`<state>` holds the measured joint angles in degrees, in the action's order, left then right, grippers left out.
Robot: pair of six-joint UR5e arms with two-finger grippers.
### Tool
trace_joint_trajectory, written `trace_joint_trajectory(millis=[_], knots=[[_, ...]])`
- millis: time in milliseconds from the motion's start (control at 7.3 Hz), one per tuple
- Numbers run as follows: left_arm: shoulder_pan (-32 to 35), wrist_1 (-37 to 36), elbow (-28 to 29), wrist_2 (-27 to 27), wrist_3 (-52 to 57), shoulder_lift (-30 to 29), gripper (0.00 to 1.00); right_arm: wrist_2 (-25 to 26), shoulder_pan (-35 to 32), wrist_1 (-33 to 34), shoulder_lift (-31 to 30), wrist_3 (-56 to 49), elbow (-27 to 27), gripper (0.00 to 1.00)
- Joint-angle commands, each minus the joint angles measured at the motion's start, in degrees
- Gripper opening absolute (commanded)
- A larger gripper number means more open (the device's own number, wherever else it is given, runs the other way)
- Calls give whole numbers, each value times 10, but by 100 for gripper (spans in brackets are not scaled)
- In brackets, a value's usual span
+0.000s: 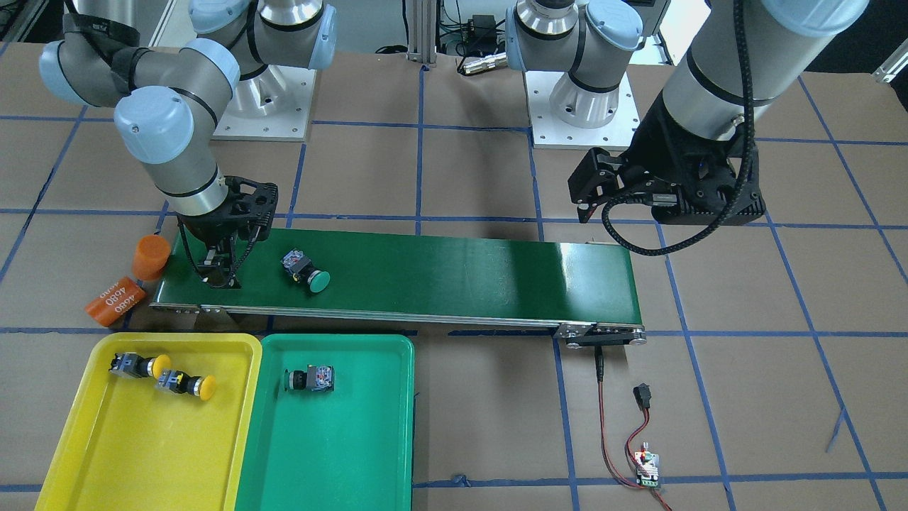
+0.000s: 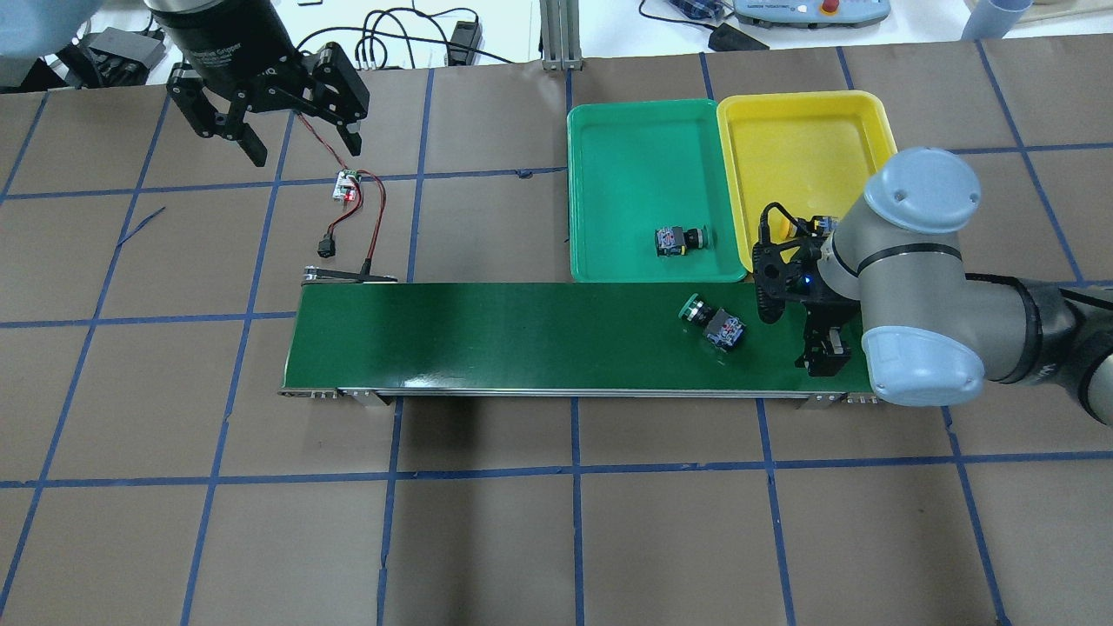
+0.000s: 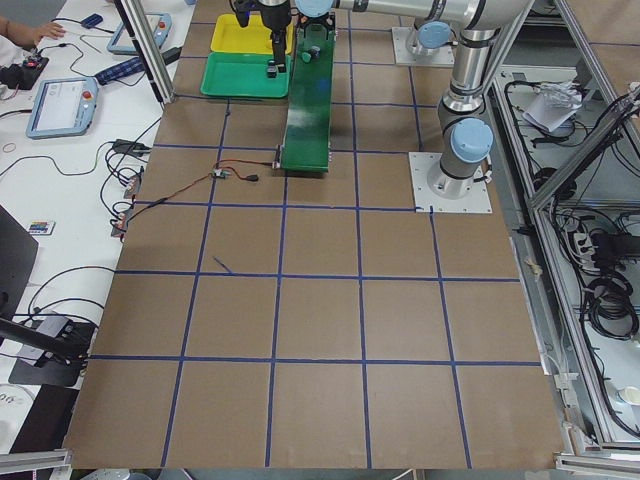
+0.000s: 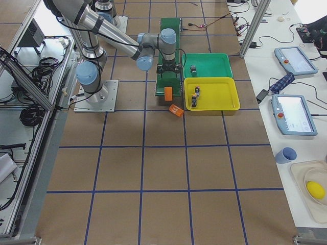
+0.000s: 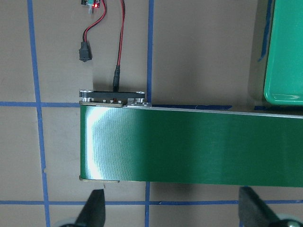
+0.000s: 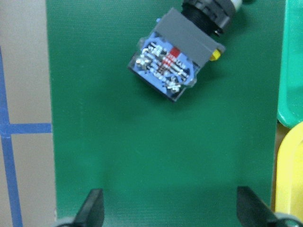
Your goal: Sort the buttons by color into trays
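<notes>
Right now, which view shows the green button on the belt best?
Exterior front-facing: the whole green button shows, lying on the belt, cap facing the camera. Overhead shows it whole, cap less plain. Right wrist: body close, cap cropped. Side views: a speck. Left wrist: nothing.

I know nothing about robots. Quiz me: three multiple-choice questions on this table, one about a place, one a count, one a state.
1. Where is the green button that is in no tray?
A) on the conveyor belt
B) in a gripper
C) on the floor

2. How many yellow buttons lie in the yellow tray?
A) one
B) two
C) four

3. The right gripper is:
A) shut on a button
B) open and empty
C) out of sight

Answers: A, it lies on the belt; B, two yellow caps show there; B, its jaws stand apart, nothing between.
</notes>
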<state>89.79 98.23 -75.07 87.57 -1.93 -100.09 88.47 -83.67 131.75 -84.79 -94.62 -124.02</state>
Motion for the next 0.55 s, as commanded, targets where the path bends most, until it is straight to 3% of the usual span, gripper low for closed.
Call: trace_joint_trajectory(millis=[0, 411], knots=[[0, -1, 0, -2, 0, -1, 100, -1, 0, 0, 0, 1, 0, 100], [0, -2, 0, -3, 0, -2, 100, -2, 0, 0, 1, 8, 0, 100]])
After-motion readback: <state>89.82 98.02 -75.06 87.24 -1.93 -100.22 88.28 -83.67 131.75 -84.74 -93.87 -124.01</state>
